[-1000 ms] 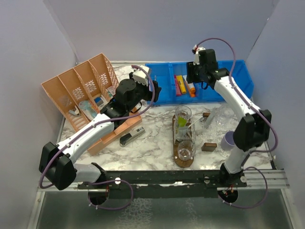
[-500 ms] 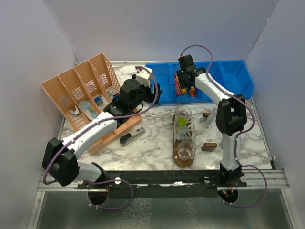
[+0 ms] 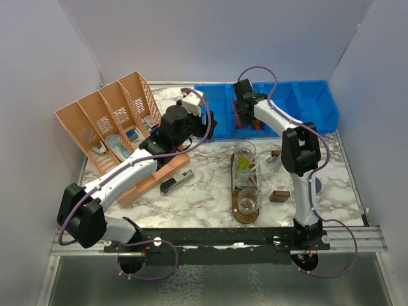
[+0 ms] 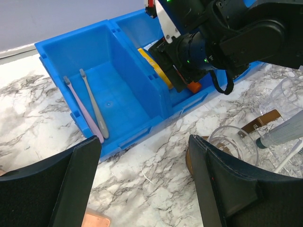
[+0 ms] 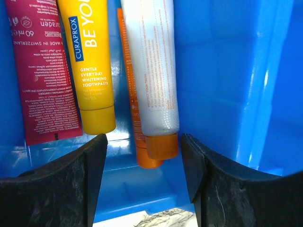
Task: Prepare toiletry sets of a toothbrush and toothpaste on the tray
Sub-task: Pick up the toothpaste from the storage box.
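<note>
Right pincer (image 5: 143, 156): jaws apart, empty, hovering over blue plastic compartmented bin (image 5: 227, 94). Just ahead, between fingers: white squeeze tube with orange cap (image 5: 154, 71). Yellow plastic tube (image 5: 90, 71) just beside it, magenta tube (image 5: 38, 71) past that. Tubes likely light, soft, glossy and slippery. Best hold probably across stiff shoulder near cap.

Left pincer (image 4: 144, 142): jaws apart, empty. Pink slim toothbrush (image 4: 83, 111) and grey slim toothbrush (image 4: 93, 106) ahead in bin. Likely light, stiff; grip mid-handle.

Dark brown wooden oblong tray (image 3: 243, 218) with clear plastic tumblers (image 3: 244, 153) well apart, on near side of right pincer.
</note>
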Motion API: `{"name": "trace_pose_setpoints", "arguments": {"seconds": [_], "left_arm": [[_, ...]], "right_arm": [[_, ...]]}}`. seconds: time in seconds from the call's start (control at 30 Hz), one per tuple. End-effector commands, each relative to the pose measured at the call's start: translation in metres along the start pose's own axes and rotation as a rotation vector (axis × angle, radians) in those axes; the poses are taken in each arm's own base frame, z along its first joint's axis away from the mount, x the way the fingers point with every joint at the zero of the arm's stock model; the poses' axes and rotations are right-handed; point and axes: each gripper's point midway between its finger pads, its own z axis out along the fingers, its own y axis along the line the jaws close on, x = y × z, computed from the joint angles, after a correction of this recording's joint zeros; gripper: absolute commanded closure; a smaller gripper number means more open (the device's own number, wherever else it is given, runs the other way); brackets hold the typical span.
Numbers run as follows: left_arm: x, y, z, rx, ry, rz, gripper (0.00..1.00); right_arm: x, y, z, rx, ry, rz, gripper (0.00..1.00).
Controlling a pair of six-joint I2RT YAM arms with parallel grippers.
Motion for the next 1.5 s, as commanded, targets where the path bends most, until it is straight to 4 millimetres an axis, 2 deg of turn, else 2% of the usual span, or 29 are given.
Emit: {"name": "trace_pose_setpoints", "arguments": {"seconds": [0.0, 0.1, 0.17, 0.23, 0.3, 0.43, 0.53, 0.7, 0.93, 1.07, 1.27, 1.4, 1.47], "left_arm": [[-0.016, -0.004, 0.000, 0.024, -0.035, -0.018, 0.22], [-0.015, -0.003, 0.001, 0.025, -0.032, -0.028, 0.22], [-0.016, -0.004, 0.001, 0.032, -0.033, -0.032, 0.22], [-0.016, -0.002, 0.001, 0.031, -0.033, -0.035, 0.22], [-0.016, -0.001, 0.000, 0.027, -0.035, -0.035, 0.22], [-0.016, -0.001, 0.001, 0.031, -0.034, -0.042, 0.22], [-0.015, -0.001, 0.001, 0.034, -0.031, -0.044, 0.22], [-0.015, -0.001, 0.002, 0.037, -0.031, -0.049, 0.22], [-0.015, -0.002, 0.003, 0.042, -0.027, -0.053, 0.22], [-0.016, -0.009, 0.002, 0.076, -0.022, -0.063, 0.22], [-0.021, -0.031, 0.000, 0.198, -0.026, -0.085, 0.22], [-0.026, -0.064, -0.006, 0.383, -0.039, -0.122, 0.22], [-0.031, -0.085, -0.016, 0.516, -0.060, -0.149, 0.21]], "right_arm": [[0.017, 0.000, 0.015, 0.053, 0.043, 0.000, 0.36], [0.022, 0.002, 0.018, 0.056, 0.059, 0.004, 0.41], [0.019, 0.001, 0.016, 0.053, 0.050, 0.010, 0.49], [0.013, -0.001, 0.010, 0.049, 0.023, 0.016, 0.57], [0.005, -0.004, 0.005, 0.046, -0.016, 0.018, 0.59], [-0.011, -0.010, -0.010, 0.034, -0.053, 0.044, 0.72], [-0.027, -0.013, -0.031, -0.010, -0.118, 0.089, 0.81], [-0.046, -0.017, -0.069, -0.098, -0.234, 0.163, 0.91], [-0.058, -0.032, -0.144, -0.233, -0.422, 0.299, 0.94], [-0.045, -0.034, -0.198, -0.381, -0.544, 0.354, 0.94], [0.001, -0.027, -0.264, -0.596, -0.654, 0.350, 0.95], [0.022, -0.031, -0.302, -0.685, -0.754, 0.356, 0.97], [0.028, -0.031, -0.318, -0.732, -0.808, 0.346, 0.98]]}}
